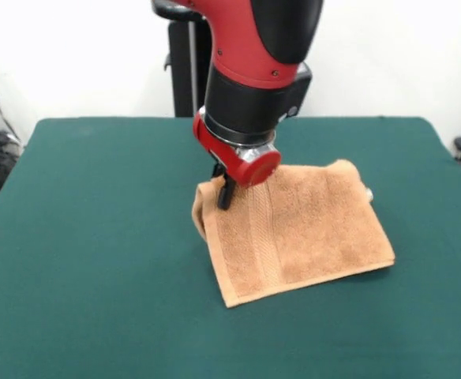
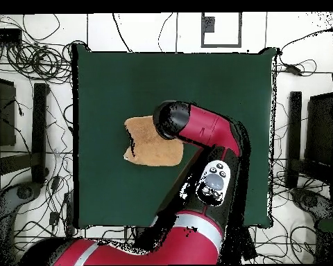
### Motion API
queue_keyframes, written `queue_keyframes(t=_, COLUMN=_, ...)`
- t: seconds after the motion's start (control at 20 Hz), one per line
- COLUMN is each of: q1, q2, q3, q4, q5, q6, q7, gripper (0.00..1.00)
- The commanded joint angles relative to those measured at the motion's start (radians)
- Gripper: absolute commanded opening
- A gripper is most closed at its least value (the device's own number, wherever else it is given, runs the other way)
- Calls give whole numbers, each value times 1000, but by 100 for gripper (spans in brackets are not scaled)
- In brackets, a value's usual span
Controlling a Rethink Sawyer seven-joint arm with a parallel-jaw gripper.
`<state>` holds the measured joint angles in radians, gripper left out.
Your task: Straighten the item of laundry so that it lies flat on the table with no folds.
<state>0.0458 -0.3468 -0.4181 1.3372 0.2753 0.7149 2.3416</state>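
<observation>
The towel (image 1: 297,229) lies mid-tabletop (image 1: 88,237), still doubled over, its long axis running left to right in the front view, hemmed edge at the left. The claw (image 1: 224,193) is down at the far-left corner; it grips the towel there. Judged step: catching the top layer. Next: draw that layer open.

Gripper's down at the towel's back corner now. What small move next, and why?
Probably draw the gripper outward, away from the towel: in the front view that corner is bunched and curled up there, while the rest lies flat on the table. It is gripping the corner.
</observation>
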Motion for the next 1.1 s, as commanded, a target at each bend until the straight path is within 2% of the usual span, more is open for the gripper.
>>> queue_keyframes(t=0.05, q1=37, q2=-8, q3=121, q4=170, q5=20, q6=-34, q7=150, gripper=0)
queue_keyframes(t=0.5, q1=47, q2=-59, q3=133, q4=247, q5=35, q6=-39, q7=155, gripper=0)
queue_keyframes(t=0.75, q1=61, q2=-107, q3=131, q4=352, q5=28, q6=-114, q7=157, gripper=0)
queue_keyframes(t=1.1, q1=15, q2=-191, q3=162, q4=484, q5=27, q6=-160, q7=100, gripper=0)
